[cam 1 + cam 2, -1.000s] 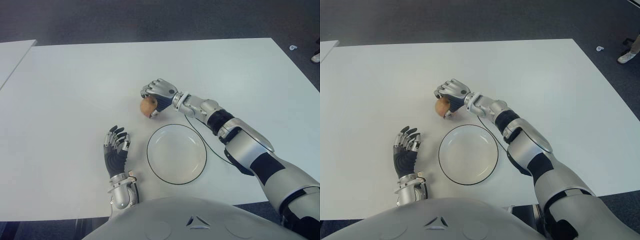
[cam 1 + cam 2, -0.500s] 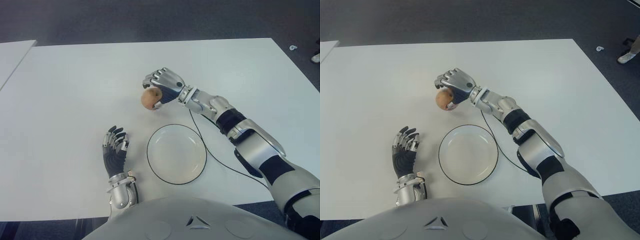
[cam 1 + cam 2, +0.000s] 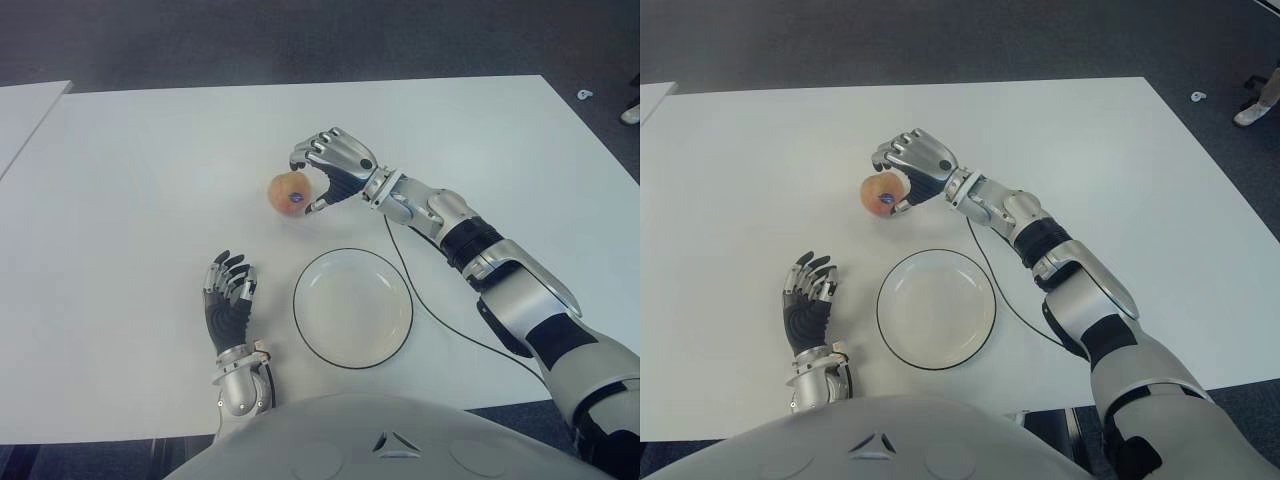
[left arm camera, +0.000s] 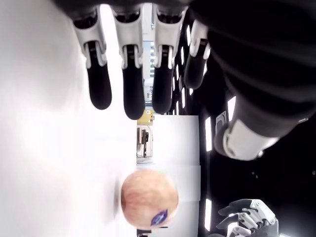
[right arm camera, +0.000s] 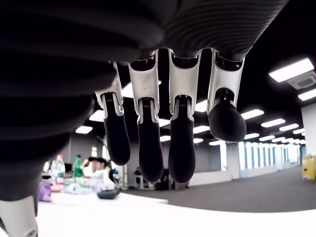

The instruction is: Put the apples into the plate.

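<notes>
A reddish-yellow apple (image 3: 288, 192) with a dark sticker sits on the white table (image 3: 150, 200), beyond and left of the round white plate (image 3: 353, 308). My right hand (image 3: 322, 180) hovers just right of the apple, partly closed, its fingers arched beside it and holding nothing. The right wrist view shows its fingers (image 5: 150, 148) extended with nothing between them. I cannot tell whether a fingertip touches the apple. The plate holds nothing. My left hand (image 3: 228, 300) shows left of the plate, open, its fingers (image 4: 133, 94) straight; its wrist view catches the apple (image 4: 149, 205) farther off.
A thin black cable (image 3: 430, 315) runs from my right arm along the plate's right side. A second white table (image 3: 20, 110) stands at the far left. Dark floor lies beyond the table's far edge.
The right hand carried the apple up and to the left, away from the plate. The apple now shows left of the fingers, outside the grasp. The left hand stayed put.
</notes>
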### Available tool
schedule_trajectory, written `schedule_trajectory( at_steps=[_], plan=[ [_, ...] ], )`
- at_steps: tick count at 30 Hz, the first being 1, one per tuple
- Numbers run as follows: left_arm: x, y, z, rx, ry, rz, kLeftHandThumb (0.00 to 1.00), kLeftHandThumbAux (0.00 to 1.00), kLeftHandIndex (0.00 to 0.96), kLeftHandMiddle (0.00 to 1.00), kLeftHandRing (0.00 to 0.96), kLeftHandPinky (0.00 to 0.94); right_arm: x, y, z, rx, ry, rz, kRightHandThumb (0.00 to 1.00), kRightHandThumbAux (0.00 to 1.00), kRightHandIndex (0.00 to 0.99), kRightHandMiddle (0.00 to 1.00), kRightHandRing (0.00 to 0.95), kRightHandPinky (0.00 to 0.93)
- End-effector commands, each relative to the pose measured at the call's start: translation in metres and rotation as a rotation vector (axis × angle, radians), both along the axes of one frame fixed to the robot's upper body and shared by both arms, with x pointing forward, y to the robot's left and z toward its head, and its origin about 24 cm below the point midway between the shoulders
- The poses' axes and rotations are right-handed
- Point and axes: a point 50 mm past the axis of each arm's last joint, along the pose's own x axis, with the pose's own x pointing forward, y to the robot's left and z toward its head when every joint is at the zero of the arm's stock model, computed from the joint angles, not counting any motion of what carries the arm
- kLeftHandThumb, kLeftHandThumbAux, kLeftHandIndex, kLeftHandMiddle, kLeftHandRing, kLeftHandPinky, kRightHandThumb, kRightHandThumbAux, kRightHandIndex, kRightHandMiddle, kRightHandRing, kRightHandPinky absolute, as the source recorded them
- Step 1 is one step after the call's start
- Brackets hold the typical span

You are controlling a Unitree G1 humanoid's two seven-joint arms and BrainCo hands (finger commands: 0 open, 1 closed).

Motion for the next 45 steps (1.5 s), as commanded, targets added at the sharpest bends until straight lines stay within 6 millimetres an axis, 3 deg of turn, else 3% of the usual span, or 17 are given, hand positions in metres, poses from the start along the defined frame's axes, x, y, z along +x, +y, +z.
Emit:
schedule_trajectory(
  at_steps=[1,11,23,45],
  plan=[
    [-0.001,-0.010,-0.009,-0.064,0.070,0.018,0.439,0.665,0.219,0.317,0.362,0.381,-0.004,-0.005,-0.002,0.002,-0.014,0.004,0.857,0.673,0.408,0.539,0.851,0.843],
    [0.000,-0.011,-0.010,-0.070,0.073,0.014,0.468,0.673,0.231,0.318,0.361,0.381,-0.010,-0.009,0.006,0.000,0.018,-0.015,0.856,0.674,0.406,0.541,0.859,0.847],
    [0.002,-0.011,-0.010,-0.069,0.067,0.009,0.469,0.672,0.231,0.320,0.363,0.383,-0.009,-0.014,-0.006,-0.041,0.048,-0.040,0.856,0.674,0.406,0.541,0.859,0.841],
    [0.003,-0.012,-0.011,-0.072,0.056,0.004,0.447,0.663,0.224,0.319,0.369,0.389,-0.008,-0.013,-0.006,0.008,0.066,-0.013,0.856,0.674,0.406,0.541,0.850,0.833]
  ],
)
